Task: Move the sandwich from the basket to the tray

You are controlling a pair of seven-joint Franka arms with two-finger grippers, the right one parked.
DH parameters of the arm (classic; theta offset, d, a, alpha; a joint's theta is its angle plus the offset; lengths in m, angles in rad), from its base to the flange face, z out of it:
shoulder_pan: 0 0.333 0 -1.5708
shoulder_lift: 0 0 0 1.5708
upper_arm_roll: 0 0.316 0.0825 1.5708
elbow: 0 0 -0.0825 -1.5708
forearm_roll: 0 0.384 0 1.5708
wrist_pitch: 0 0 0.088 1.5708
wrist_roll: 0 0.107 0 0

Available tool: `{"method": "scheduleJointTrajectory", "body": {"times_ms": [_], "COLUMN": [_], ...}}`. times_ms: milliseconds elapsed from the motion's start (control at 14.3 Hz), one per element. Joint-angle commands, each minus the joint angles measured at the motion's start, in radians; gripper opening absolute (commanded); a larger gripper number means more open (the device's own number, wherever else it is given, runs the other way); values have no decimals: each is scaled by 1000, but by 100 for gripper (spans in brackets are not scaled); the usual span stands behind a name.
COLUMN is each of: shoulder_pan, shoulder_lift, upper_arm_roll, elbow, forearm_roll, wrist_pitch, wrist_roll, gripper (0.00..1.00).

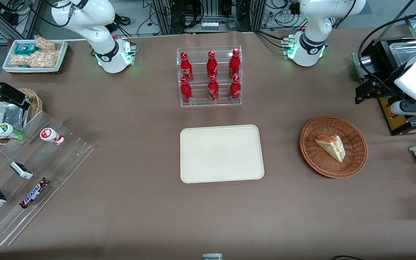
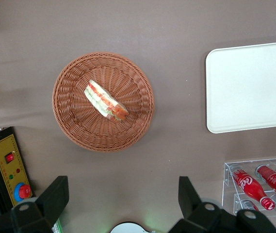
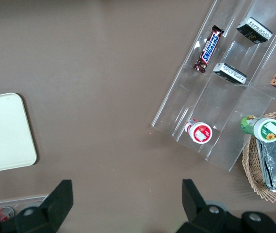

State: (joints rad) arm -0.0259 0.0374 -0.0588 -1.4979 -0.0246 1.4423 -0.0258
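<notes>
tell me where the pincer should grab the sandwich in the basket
Probably across the two flat bread faces of the sandwich, coming straight down from above. It lies alone mid-basket, and the low rim leaves room. The open pincer hangs above the table beside the basket.

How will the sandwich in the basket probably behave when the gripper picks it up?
The sandwich looks like soft bread with layered filling, so it probably squashes under a firm squeeze. Its layers may slide apart. It lies loose in the basket, so it should lift free easily. The gripper is open and apart from the basket.
</notes>
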Motion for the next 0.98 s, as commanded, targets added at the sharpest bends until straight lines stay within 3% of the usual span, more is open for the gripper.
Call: {"method": "scheduleJointTrajectory", "body": {"times_ms": [0, 907], "shoulder_pan": [-12, -2], "shoulder_lift": [-10, 4], "upper_arm_roll": [7, 14], "elbow": [13, -5], "forearm_roll": [-6, 8], "wrist_pitch": [-23, -22], "wrist_roll": [-19, -19], "gripper": [100, 100]}}
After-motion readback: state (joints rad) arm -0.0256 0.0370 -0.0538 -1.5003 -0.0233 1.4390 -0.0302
